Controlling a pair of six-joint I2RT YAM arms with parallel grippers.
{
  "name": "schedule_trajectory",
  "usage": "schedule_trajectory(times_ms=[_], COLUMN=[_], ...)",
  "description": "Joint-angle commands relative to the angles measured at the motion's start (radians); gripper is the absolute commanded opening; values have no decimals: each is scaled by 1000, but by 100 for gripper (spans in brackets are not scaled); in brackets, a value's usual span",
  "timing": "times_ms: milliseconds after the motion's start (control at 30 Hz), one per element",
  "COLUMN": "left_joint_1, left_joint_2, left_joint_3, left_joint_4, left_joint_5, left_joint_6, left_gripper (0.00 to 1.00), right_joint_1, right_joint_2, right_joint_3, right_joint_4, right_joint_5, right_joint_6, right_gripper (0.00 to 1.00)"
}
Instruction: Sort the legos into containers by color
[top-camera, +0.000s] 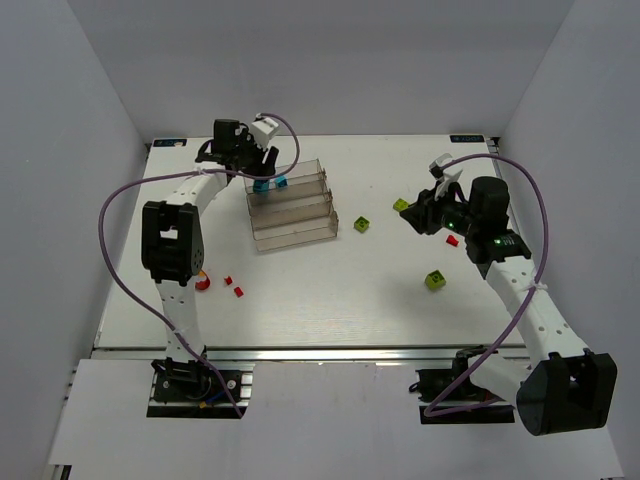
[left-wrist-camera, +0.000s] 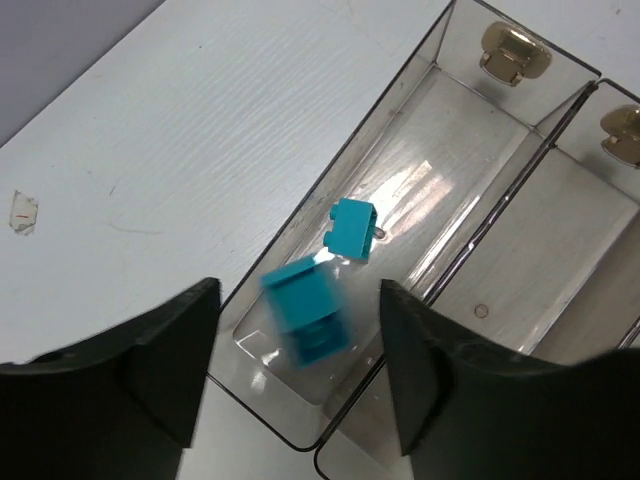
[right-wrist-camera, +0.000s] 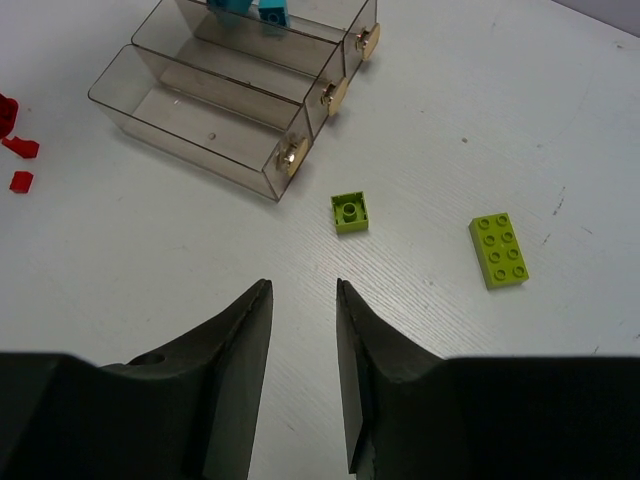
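The clear stepped rack (top-camera: 292, 212) of three troughs stands at the table's middle-left. My left gripper (top-camera: 258, 166) hovers open over the far trough (left-wrist-camera: 450, 120). One cyan brick (left-wrist-camera: 350, 228) lies on that trough's floor. A second cyan brick (left-wrist-camera: 308, 312), blurred, is loose between my open left fingers (left-wrist-camera: 175, 350). My right gripper (top-camera: 413, 217) is open and empty above bare table. A green square brick (right-wrist-camera: 350, 212) lies ahead of it and a green two-by-four brick (right-wrist-camera: 499, 250) to its right. The rack (right-wrist-camera: 180, 110) shows beyond them.
Another green brick (top-camera: 435, 281) lies at the right middle, with a red piece (top-camera: 452, 240) by the right arm. Small red pieces (top-camera: 228, 280) and a red brick (top-camera: 203, 282) lie beside the left arm. The two nearer troughs (left-wrist-camera: 560, 230) hold nothing.
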Motion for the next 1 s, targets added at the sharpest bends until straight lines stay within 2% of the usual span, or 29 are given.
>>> schedule_trajectory(times_ms=[0,33,133,167,233,267,300,333,367,400,467,500,533,567,633,700,733,767,833,867,900,967], left_joint_1=[-4,-4,-4,-4,-4,-4,8,21,21,31,32,32,32,32,53,53,53,62,62,62,62,62], left_joint_2=[-33,-39,-48,-62,-81,-105,-125,-145,-200,-234,-357,-401,-441,-509,-560,-622,-703,-749,-867,-902,-936,-1007], left_joint_3=[53,55,66,69,73,75,66,46,20,-61,-156,-266,-314,-372,-417,-491,-585,-630,-742,-775,-805,-862], left_joint_4=[8,13,10,11,11,5,7,22,34,47,71,80,64,29,-101,-119,-93,-82,-58,-55,-53,-52], left_joint_5=[-30,-27,-9,-5,25,45,79,109,132,152,133,127,63,3,-80,-82,-85,-122,-188,-296,-353,-503], left_joint_6=[-29,-35,-62,-74,-133,-195,-246,-301,-403,-465,-592,-631,-677,-769,-814,-806,-809,-837,-860,-874,-880,-892], left_gripper=[77,85,86,85,75,64,31,17,5,0,0,0,0,0,0,17,43,57,77,95,98,98], right_joint_1=[-12,-15,-21,-22,-30,-30,-39,-41,-44,-50,-61,-59,-70,-74,-94,-104,-107,-107,-104,-102,-95,-82], right_joint_2=[-10,-12,-15,-15,-21,-22,-24,-22,-19,-12,4,11,20,49,89,161,194,273,370,478,532,678], right_joint_3=[2,0,0,-1,-9,-13,-15,-20,-20,-20,-17,-12,-6,17,54,106,129,193,290,340,452,561], right_joint_4=[46,46,46,46,52,58,63,64,64,64,64,64,55,28,-17,-46,-81,-109,-226,-273,-325,-455], right_joint_5=[-15,-18,-23,-26,-32,-34,-29,-26,-18,0,47,67,83,106,123,137,143,152,166,170,172,193], right_joint_6=[-1,-1,-2,-4,-18,-25,-33,-51,-59,-67,-82,-90,-90,-88,-84,-85,-94,-128,-188,-227,-316,-385], right_gripper=[38,39,41,42,45,47,54,60,74,81,89,89,89,89,89,89,89,89,89,89,89,89])
